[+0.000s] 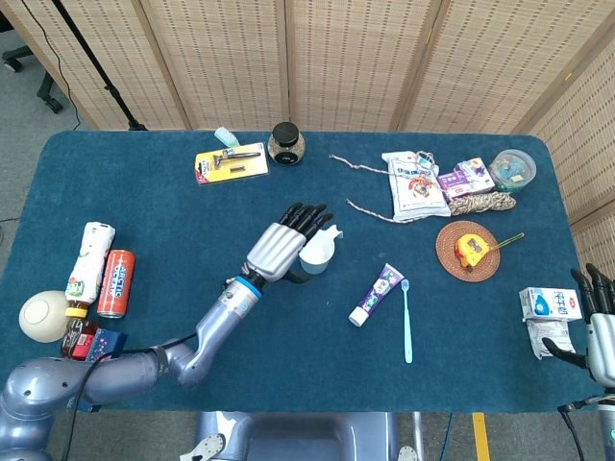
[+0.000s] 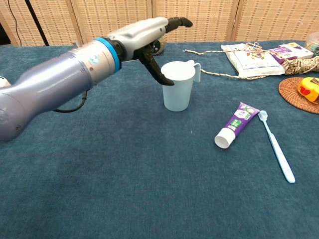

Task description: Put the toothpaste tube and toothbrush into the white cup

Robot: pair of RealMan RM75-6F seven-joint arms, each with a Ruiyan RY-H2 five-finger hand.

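My left hand point(image 2: 149, 37) is spread open, holding nothing, above the white cup point(image 2: 178, 85). The toothpaste tube point(image 2: 236, 124) and toothbrush point(image 2: 275, 145) lie to its right. Only the head view shows my right hand point(image 1: 598, 327), far off; I can't tell its grip.

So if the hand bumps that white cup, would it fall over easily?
Probably. The white cup stands upright, empty and looks like thin plastic, so likely light. It is taller than its narrow base, so a sideways nudge could tip it. On its side it might roll, though the handle would likely stop it.
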